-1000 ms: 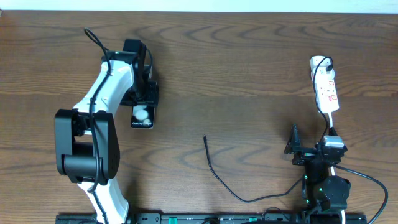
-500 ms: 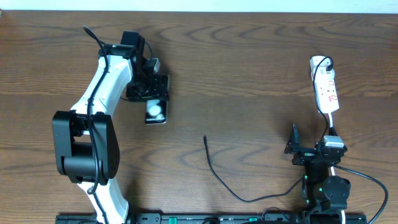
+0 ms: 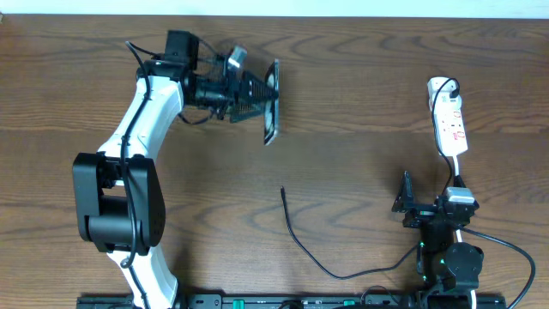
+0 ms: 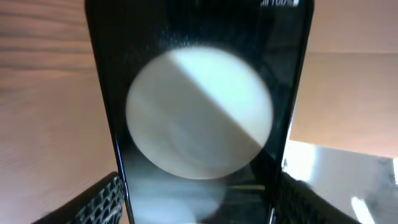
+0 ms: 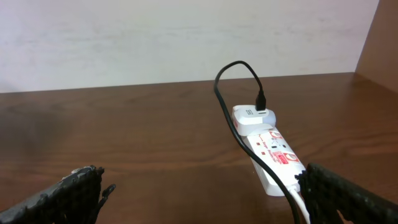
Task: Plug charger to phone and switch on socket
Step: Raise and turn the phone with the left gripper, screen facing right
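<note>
My left gripper [image 3: 249, 93] is shut on the black phone [image 3: 272, 101] and holds it lifted and tipped on edge at the upper middle of the table. In the left wrist view the phone [image 4: 199, 118] fills the frame between my fingers, its glossy screen showing a round white spot. The thin black charger cable [image 3: 296, 240] lies at the lower middle, its plug tip [image 3: 283, 190] free on the table. The white socket strip [image 3: 449, 125] lies at the far right; it also shows in the right wrist view [image 5: 270, 149]. My right gripper [image 3: 407, 206] is open and empty near the front edge.
A white adapter [image 5: 254, 117] with a black cable is plugged into the far end of the strip. A white cord [image 3: 459, 176] runs from the strip toward the right arm's base. A pale wall stands behind the table's far edge.
My left gripper has lifted the phone off the table and swung it to the right, turning it from lying flat to standing on edge. The right arm has not moved.
</note>
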Controlling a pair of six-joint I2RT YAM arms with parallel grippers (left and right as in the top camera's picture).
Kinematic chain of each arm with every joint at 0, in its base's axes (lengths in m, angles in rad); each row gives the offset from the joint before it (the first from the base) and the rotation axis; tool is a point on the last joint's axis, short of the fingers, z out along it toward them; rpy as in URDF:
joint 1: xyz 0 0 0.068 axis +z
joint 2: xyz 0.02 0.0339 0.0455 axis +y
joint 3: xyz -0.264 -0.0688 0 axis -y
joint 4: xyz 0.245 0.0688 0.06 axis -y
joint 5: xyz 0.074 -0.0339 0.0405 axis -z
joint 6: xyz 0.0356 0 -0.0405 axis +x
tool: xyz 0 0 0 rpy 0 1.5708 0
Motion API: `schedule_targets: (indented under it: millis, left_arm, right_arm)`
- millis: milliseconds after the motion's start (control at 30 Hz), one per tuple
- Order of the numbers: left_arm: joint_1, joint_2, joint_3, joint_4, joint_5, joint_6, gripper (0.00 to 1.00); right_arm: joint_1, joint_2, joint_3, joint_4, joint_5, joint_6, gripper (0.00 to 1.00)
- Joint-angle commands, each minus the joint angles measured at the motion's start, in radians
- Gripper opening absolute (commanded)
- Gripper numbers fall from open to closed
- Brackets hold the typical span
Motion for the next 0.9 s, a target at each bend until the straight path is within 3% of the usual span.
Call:
schedule_targets:
  millis: [0,267,400,733,867]
  left_arm:
    - [0.004,-0.014,0.026,0.100,0.167,-0.433,0.07]
    - [0.004,-0.014,0.026,0.245,0.167,-0.959,0.07]
    - [0.004,-0.014,0.026,0.294,0.168,-1.114,0.07]
    - [0.004,-0.014,0.025,0.319,0.204,-1.327,0.07]
    - [0.004,-0.014,0.025,0.319,0.204,-1.356,0.07]
  right_arm:
    - [0.010,-0.005,-0.001,-0.003,0.008,0.013,0.99]
    - [0.010,-0.005,-0.001,-0.003,0.008,0.013,0.99]
    - [0.010,-0.005,-0.001,-0.003,0.008,0.013,0.99]
    - [0.010,-0.005,-0.001,-0.003,0.008,0.013,0.99]
    - [0.010,-0.005,-0.001,-0.003,0.008,0.013,0.99]
